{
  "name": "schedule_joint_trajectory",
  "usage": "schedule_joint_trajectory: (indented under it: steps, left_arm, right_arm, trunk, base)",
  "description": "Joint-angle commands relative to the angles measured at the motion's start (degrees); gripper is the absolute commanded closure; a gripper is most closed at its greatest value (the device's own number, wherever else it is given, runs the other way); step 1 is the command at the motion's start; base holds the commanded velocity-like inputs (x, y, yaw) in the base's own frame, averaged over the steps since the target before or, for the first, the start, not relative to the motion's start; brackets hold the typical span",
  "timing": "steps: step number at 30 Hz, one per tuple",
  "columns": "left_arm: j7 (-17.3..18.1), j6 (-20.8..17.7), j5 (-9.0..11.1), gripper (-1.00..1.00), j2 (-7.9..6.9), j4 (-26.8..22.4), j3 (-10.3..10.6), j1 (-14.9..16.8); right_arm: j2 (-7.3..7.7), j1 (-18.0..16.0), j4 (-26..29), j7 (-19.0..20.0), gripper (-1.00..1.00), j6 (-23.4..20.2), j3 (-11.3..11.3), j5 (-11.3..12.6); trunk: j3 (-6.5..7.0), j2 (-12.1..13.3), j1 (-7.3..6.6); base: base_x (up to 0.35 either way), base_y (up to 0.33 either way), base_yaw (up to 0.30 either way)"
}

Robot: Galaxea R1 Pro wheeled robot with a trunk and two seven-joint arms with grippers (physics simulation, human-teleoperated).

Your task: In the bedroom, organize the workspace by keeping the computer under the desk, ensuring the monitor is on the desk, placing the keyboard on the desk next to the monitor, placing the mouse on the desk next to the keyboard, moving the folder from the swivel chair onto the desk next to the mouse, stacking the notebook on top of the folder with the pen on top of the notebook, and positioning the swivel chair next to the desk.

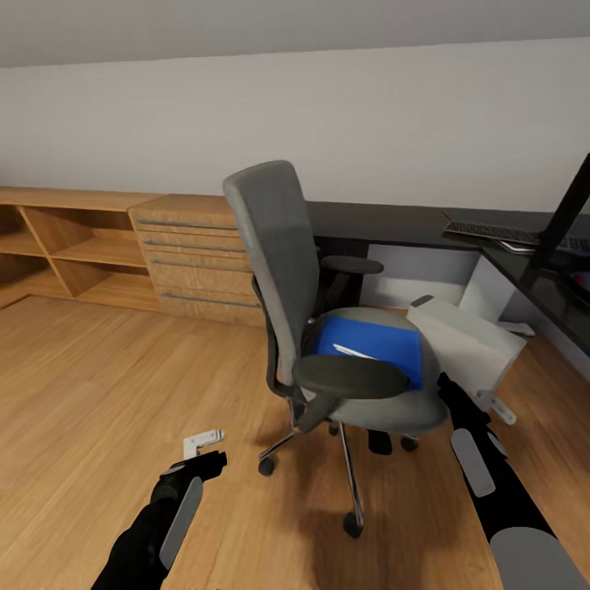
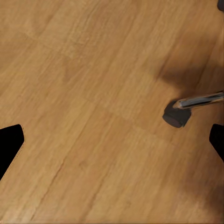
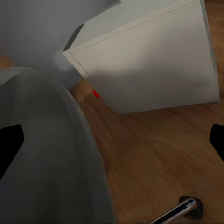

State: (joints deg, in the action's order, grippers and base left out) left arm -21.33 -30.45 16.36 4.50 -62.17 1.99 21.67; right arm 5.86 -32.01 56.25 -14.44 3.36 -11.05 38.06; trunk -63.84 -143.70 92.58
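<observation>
The grey swivel chair [image 1: 328, 328] stands on the wood floor, facing the right-hand part of the black desk [image 1: 385, 223]. On its seat lies the blue folder [image 1: 385, 342] with a thin light pen [image 1: 354, 352] on it. The notebook and the mouse are out of view. The computer [image 1: 474, 344] sits tilted on the floor by the desk. Far on the desk lies the keyboard [image 1: 492, 232], and the monitor [image 1: 569, 209] is cut off by the frame edge. My right gripper [image 1: 451, 392] [image 3: 112, 144] is open between the seat's edge [image 3: 46, 158] and the computer [image 3: 149, 60]. My left gripper [image 1: 211, 460] [image 2: 112, 144] hangs open over the floor near a chair caster [image 2: 177, 116].
A light wooden drawer unit [image 1: 197, 254] and open shelves [image 1: 65, 246] line the back wall. A small white bracket [image 1: 202, 442] is part of my left gripper. The chair's chrome spokes [image 1: 348, 475] spread over the floor in front of me.
</observation>
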Motion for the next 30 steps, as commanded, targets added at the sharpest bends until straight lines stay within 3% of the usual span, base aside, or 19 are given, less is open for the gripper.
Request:
schedule_joint_trajectory:
  steps: [1, 16, 30]
  left_arm:
    - [-0.5, -0.1, 0.6, -1.0, -0.01, -0.1, 0.1, 0.0]
    - [-0.6, -0.1, 0.6, -1.0, 0.02, -0.1, 0.2, 0.0]
    - [-0.7, 0.9, 0.6, -1.0, -0.01, -0.1, 0.1, 0.0]
  right_arm:
    - [0.02, 0.0, -0.1, -0.1, -1.0, 0.3, 0.2, 1.0]
    - [0.5, 0.0, -0.2, -0.1, -1.0, 0.1, -0.5, 1.0]
    - [0.48, 0.0, -0.2, -0.1, -1.0, 0.0, -0.7, 1.1]
  trunk:
    - [-0.06, 0.0, 0.0]
    - [-0.06, 0.0, 0.0]
    - [-0.06, 0.0, 0.0]
  base:
    - [0.0, 0.0, 0.035]
    - [0.0, 0.0, -0.204]
    - [0.151, 0.0, -0.019]
